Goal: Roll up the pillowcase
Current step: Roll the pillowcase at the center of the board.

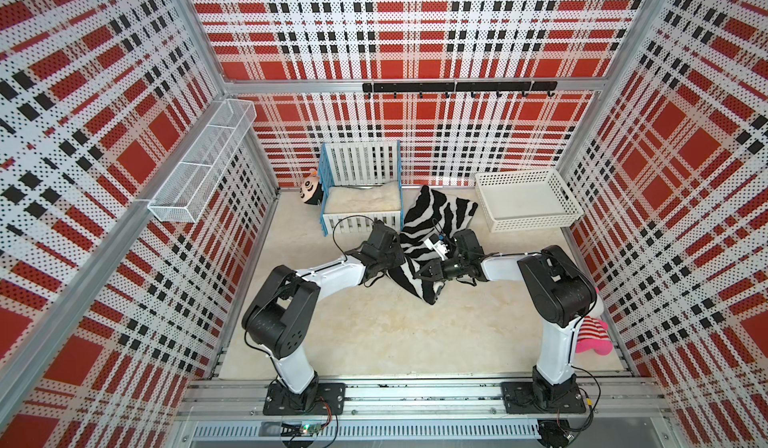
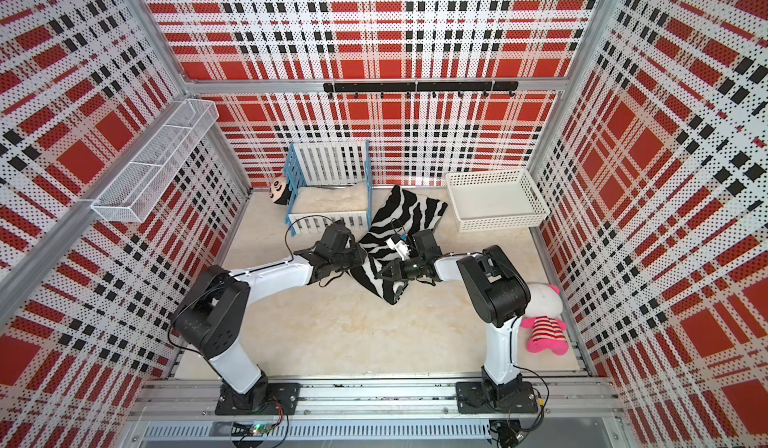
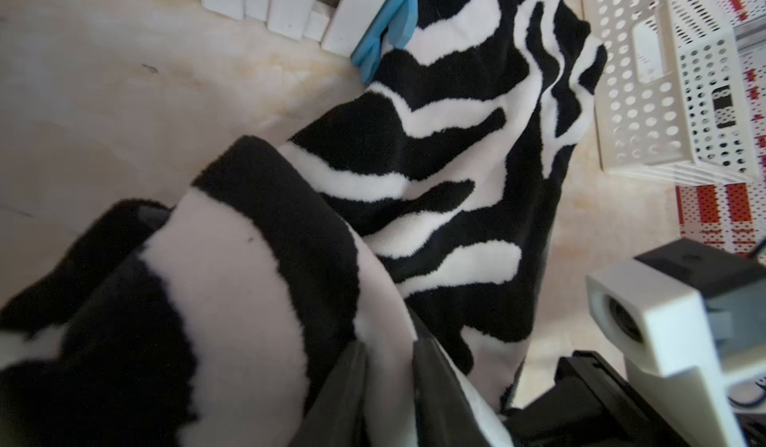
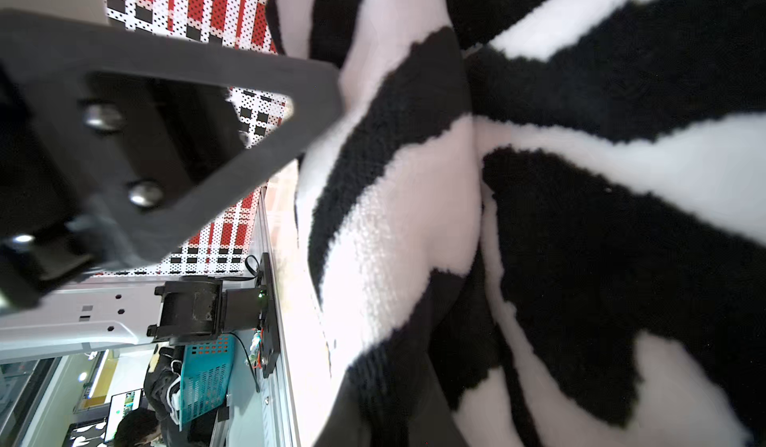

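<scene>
— Where's the pillowcase (image 1: 436,213)?
— Zebra side up on the table (image 1: 374,334), between the crib (image 1: 361,201) and the white basket (image 1: 525,201), near end bunched.
— Your fingers?
— My left gripper (image 3: 387,341) pinches a fold of it; my right gripper (image 1: 424,275) clamps the bunched end.

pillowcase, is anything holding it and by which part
The left jaws pinch a bunched fold at the near left edge of the pillowcase; the right jaws grip a fold beside it, at its near end.
</scene>
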`<state>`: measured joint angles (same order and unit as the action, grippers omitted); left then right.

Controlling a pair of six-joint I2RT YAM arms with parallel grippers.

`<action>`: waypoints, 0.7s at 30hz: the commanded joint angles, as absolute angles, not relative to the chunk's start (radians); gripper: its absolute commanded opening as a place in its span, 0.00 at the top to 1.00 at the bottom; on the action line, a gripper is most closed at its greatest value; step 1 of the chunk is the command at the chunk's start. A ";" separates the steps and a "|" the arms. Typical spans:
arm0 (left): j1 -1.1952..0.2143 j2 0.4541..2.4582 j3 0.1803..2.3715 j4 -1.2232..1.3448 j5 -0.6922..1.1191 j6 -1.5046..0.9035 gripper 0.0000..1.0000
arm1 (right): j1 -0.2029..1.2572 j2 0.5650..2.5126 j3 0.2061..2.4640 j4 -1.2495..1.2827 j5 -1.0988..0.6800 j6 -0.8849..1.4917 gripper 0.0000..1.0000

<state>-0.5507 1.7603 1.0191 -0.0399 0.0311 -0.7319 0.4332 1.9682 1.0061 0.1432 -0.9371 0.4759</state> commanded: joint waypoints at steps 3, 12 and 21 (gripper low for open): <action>-0.556 1.843 1.049 -0.031 0.014 -0.756 0.76 | 0.423 1.979 1.070 -0.009 -0.841 0.349 0.65; -0.558 1.889 1.074 -0.023 0.020 -0.762 0.76 | 0.452 1.693 1.059 -0.122 -0.433 0.140 0.03; -0.554 1.933 1.115 -0.009 0.045 -0.771 0.76 | 0.694 1.501 0.872 -0.037 0.048 -0.176 0.01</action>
<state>-0.5510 1.8919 1.0954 0.0010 0.0242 -0.7624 0.6487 1.4952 0.9272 -0.0448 -0.1402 -0.0368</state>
